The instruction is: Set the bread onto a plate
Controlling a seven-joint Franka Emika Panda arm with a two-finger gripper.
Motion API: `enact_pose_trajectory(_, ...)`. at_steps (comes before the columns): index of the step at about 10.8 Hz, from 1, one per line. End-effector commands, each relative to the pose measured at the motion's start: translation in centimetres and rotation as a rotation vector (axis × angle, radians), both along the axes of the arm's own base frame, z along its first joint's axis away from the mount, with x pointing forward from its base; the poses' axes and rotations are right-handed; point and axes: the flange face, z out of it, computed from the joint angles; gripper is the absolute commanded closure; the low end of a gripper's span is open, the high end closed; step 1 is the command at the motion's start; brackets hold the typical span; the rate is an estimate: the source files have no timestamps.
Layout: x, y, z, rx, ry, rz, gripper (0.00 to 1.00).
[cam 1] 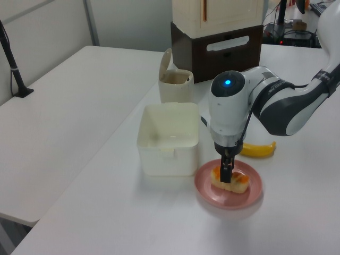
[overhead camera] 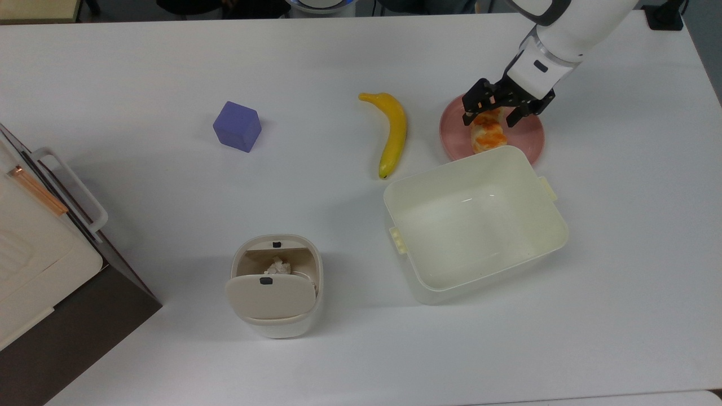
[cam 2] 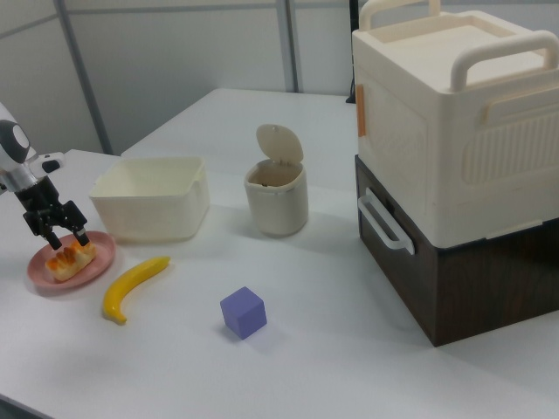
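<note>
The bread (overhead camera: 488, 135), a pale loaf with orange-brown bumps, lies on the pink plate (overhead camera: 527, 133) at the top view's right, just behind the tub. My gripper (overhead camera: 489, 119) hangs straight over the loaf, open, with one black finger on each side of it and nothing held. In the left view the gripper (cam 1: 226, 177) points down at the bread (cam 1: 241, 181) on the plate (cam 1: 234, 200). At the right view's far left, the gripper (cam 2: 68, 237) stands spread just above the bread (cam 2: 75, 258) and plate (cam 2: 98, 262).
A large cream tub (overhead camera: 390, 204) sits right against the plate's near edge. A yellow banana (overhead camera: 393, 132) lies to the plate's left in the top view, a purple cube (overhead camera: 237, 126) farther left. A lidded bin (overhead camera: 275, 285) and a stacked cream-and-brown box (cam 2: 454, 166) stand beyond.
</note>
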Motion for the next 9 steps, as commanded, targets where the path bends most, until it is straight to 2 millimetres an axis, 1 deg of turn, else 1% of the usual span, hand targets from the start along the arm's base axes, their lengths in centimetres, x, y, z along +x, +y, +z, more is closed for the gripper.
enact_pose_trajectory(1,1.7,-0.6,2.5,0.027,-0.054,-0.049,0.0)
enact_pose_trajectory(2,3.2,-1.8,5.2,0.051,-0.098,-0.1,0.0)
enact_pose_trajectory(3,4.4,-3.8,7.7,0.071,-0.138,-0.172,0.0)
enact_pose_trajectory(4,5.5,-6.0,10.6,0.104,-0.169,-0.222,0.0)
enact_pose_trajectory(5,6.4,-9.3,13.3,0.144,-0.169,-0.287,0.0)
enact_pose_trajectory(6,6.8,-12.7,16.3,0.189,-0.151,-0.314,0.0)
enact_pose_trajectory(7,6.6,-16.5,19.6,0.227,-0.132,-0.319,0.0)
enact_pose_trajectory(8,5.9,-21.2,22.5,0.248,-0.099,-0.339,0.0)
enact_pose_trajectory(9,4.9,-24.7,25.0,0.243,-0.089,-0.327,0.0)
